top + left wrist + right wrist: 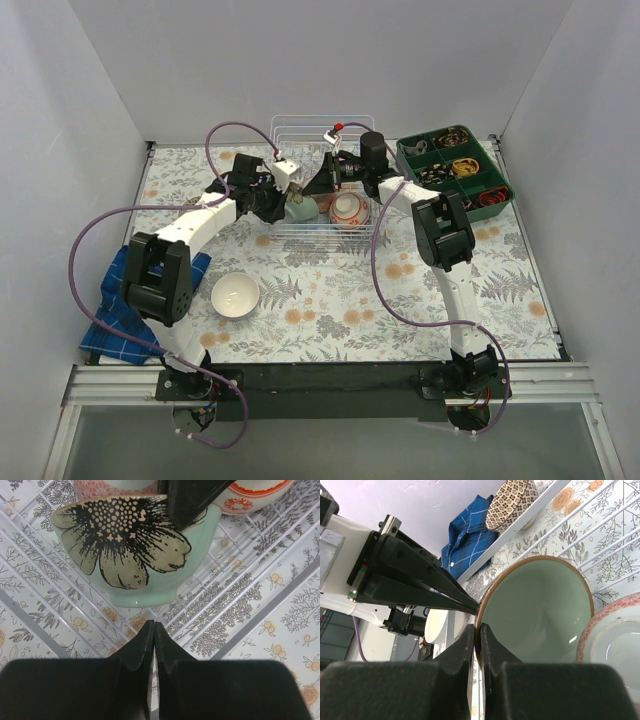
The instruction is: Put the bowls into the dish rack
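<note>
A mint green bowl (300, 211) with a black flower on its outside (135, 550) stands on edge in the pale wire dish rack (300, 128). My right gripper (478, 630) is shut on its brown rim; the plain green inside (535, 610) faces that camera. My left gripper (153, 625) is shut and empty, its tips just below the bowl's foot. An orange-red patterned bowl (349, 210) sits in the rack to the right. A pinkish-red patterned bowl (612, 635) lies against the green one. A plain white bowl (235, 296) sits on the table, front left.
A dark patterned bowl (512, 502) sits outside the rack's left side. A blue checked cloth (115, 300) lies at the left edge. A dark green compartmented tray (455, 170) stands at the back right. The two arms meet over the rack.
</note>
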`<act>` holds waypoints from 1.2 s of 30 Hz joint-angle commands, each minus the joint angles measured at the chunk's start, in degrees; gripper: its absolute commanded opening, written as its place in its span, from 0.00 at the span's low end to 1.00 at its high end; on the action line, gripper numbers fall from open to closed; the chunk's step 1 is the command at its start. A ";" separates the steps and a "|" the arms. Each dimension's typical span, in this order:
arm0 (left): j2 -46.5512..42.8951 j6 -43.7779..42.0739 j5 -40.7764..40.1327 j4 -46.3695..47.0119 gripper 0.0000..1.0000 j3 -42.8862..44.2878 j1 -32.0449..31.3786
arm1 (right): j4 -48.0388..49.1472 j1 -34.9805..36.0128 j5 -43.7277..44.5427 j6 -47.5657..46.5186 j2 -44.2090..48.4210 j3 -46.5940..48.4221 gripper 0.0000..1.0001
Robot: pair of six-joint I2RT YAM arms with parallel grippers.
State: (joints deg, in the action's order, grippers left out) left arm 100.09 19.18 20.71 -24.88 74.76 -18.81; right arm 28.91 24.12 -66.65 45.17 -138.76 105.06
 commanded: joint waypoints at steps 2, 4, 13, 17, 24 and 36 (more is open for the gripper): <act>1.50 0.94 -1.28 4.84 0.00 1.61 -0.35 | 0.37 -0.04 0.56 -2.80 0.24 1.38 0.01; 3.00 1.30 -1.37 6.24 0.00 2.14 -0.44 | 0.01 -0.12 0.91 -3.68 0.68 1.38 0.04; 8.10 3.67 -1.11 9.94 0.00 6.09 -1.06 | -10.07 -2.85 5.47 -14.12 4.46 2.17 0.35; 9.94 3.93 -0.93 11.08 0.00 7.32 -1.14 | -17.38 -4.96 9.69 -20.98 6.48 4.01 0.39; 13.80 5.34 0.12 12.49 0.00 11.36 -1.41 | -28.63 -6.45 17.50 -33.28 10.52 5.60 0.46; 17.42 7.98 0.39 13.81 0.00 16.64 -2.55 | -38.84 -6.63 27.37 -44.99 15.36 4.72 0.47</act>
State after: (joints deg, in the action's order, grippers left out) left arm 117.71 25.85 19.40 -13.32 87.64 -19.92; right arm -7.31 17.39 -42.06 4.23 -127.07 108.22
